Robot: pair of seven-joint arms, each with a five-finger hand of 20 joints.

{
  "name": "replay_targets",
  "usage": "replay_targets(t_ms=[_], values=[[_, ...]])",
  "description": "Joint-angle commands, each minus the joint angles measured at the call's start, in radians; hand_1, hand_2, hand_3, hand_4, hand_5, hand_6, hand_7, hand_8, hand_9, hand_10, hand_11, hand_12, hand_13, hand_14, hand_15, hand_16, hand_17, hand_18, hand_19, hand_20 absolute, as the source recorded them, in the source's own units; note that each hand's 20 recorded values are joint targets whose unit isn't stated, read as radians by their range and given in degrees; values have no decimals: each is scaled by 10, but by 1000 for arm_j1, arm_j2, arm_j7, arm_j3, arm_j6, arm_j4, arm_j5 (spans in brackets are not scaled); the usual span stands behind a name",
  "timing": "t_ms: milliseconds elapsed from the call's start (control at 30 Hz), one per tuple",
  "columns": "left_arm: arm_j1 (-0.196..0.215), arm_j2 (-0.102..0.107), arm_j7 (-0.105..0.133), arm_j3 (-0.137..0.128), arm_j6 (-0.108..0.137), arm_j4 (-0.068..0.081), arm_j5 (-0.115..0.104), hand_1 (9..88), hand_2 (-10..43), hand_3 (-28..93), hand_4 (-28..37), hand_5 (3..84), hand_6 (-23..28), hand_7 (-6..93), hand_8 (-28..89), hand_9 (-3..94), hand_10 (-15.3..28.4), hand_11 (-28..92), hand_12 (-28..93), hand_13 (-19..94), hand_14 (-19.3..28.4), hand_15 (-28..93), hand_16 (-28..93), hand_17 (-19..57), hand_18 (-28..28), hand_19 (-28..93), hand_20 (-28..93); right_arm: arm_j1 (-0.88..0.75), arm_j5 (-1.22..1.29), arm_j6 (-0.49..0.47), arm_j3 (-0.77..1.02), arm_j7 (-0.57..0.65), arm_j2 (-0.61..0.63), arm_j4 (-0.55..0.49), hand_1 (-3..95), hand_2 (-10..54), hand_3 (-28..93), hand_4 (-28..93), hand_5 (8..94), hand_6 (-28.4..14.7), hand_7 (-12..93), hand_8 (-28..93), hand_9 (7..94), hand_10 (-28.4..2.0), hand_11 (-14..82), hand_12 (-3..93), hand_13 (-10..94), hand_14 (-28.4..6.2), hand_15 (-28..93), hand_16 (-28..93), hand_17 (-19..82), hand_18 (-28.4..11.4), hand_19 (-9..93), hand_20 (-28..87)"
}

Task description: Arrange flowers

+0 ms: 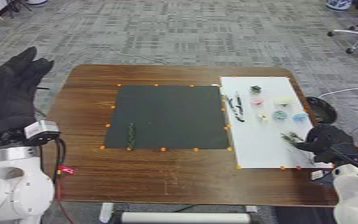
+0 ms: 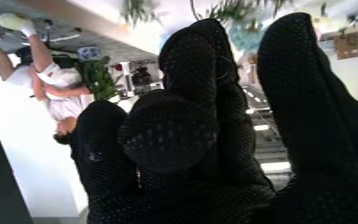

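We start at the near right part of the brown worktop [image 1: 87, 172]. Our right hand [image 1: 328, 141] is low over the right edge of the white sheet [image 1: 260, 145], close to its near corner. Its fingers look curled, with the thumb mostly straight beside them. We cannot tell if the tips touch the green sprig there, or if it is in its hold. The hand is low there, we think, to pinch the sprig by its end

One green stem [image 1: 131, 135] lies on the dark mat [image 1: 171, 112], by the near left corner. Its low end is at the near edge, so it looks like the start of the picture we want to make, with lots of room for more.

Farther up the white sheet are the small blooms: a blue flower [image 1: 300, 117] by the right edge, then a pink flower [image 1: 257, 101] and a cream flower [image 1: 284, 100]. They lie apart, so we can likely pick up one and not bump the rest. Two thin black things [image 1: 236, 106] lie along the left edge.

Our left hand [image 1: 12, 92] is up past the left edge of the worktop, open and empty, maybe to keep out of the way
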Motion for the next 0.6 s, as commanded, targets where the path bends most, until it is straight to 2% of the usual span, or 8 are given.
replay_targets(t_ms=[33,67,133,233,300,433,533,600], values=[[109,-44,-39,7,-5,-13,10,227,-37,710,-267,521,27,149,-67,516,147,242,152,414,177,238,15,100,119,114,223,6,-26,2,-41,21,-15,26,538,-95,474,-126,675,-17,308,232,809,-113,434,345,913,-18,562,344,618,-141,932,502],[129,-48,-42,5,-8,-17,10,227,-37,710,-266,521,27,149,-67,516,146,242,152,414,177,238,14,100,119,114,223,10,-28,10,-47,22,-18,31,569,-95,425,-98,674,-15,314,236,811,-112,436,346,916,-16,561,343,620,-138,932,501],[169,-55,-54,4,-10,-26,7,228,-37,709,-266,521,27,149,-67,516,147,242,152,414,177,239,13,100,119,114,223,14,-26,9,-54,33,-21,33,601,-95,402,-78,671,-13,326,237,822,-106,416,392,924,-13,557,343,626,-135,932,498],[225,-73,-66,-3,-14,-40,10,228,-37,709,-262,520,27,148,-67,516,147,242,152,414,177,240,12,100,120,114,223,13,-26,17,-61,38,-23,34,609,-95,457,-110,668,-11,340,234,834,-102,386,438,931,-10,553,347,637,-130,932,493],[253,-85,-64,-10,-13,-47,10,230,-38,708,-260,520,27,149,-66,516,147,242,152,414,178,240,12,100,119,114,222,15,-15,23,-67,42,-24,33,616,-95,481,-118,667,-9,347,235,840,-100,381,445,934,-7,554,346,644,-127,932,492],[286,-99,-64,-22,-13,-57,11,230,-39,708,-257,520,26,150,-67,516,147,242,152,414,178,241,12,100,119,114,222,20,9,25,-70,37,-24,29,613,-95,503,-122,664,-11,349,234,845,-100,375,454,936,-5,554,346,647,-124,932,489],[298,-105,-57,-34,-27,-64,18,231,-42,710,-254,520,25,151,-67,517,147,242,152,414,178,241,12,100,119,114,222,21,11,26,-72,33,-20,25,600,-95,502,-121,654,-15,346,234,844,-102,374,452,937,-6,551,347,647,-123,932,488],[306,-111,-54,-44,-35,-75,22,232,-43,710,-254,520,25,151,-68,517,146,242,152,414,178,241,12,100,120,113,222,26,18,22,-74,29,-18,25,599,-95,500,-119,650,-15,346,233,843,-103,374,446,937,-6,546,348,647,-123,932,487]])
